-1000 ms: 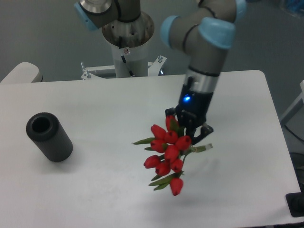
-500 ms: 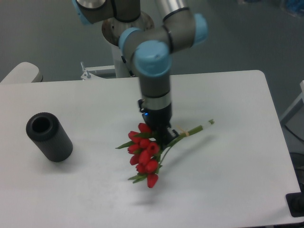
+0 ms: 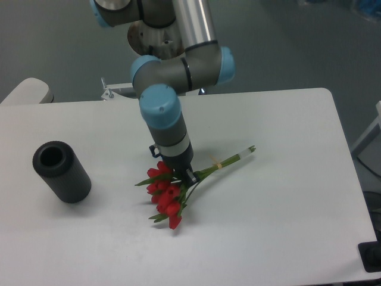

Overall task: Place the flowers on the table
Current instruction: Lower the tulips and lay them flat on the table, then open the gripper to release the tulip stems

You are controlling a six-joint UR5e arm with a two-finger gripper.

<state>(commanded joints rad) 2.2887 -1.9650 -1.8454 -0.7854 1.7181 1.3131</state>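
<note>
The flowers (image 3: 166, 192), a bunch of red tulip buds with green leaves, lie low over the white table (image 3: 280, 214) near its middle. Their green stems (image 3: 229, 159), tied by a pale band, point up and right. My gripper (image 3: 179, 173) points down at the neck of the bunch, just above the buds, and is shut on the stems there. The fingertips are partly hidden by the buds and leaves. I cannot tell whether the buds touch the tabletop.
A dark grey hollow cylinder (image 3: 61, 171) stands upright at the left of the table. The arm's base column (image 3: 159, 44) stands behind the far edge. A black object (image 3: 372, 257) sits off the table's front right corner.
The arm has swung left and lowered, carrying the flowers from right of centre towards the middle of the table. The bunch now hangs lower, with its stems angled up to the right.
</note>
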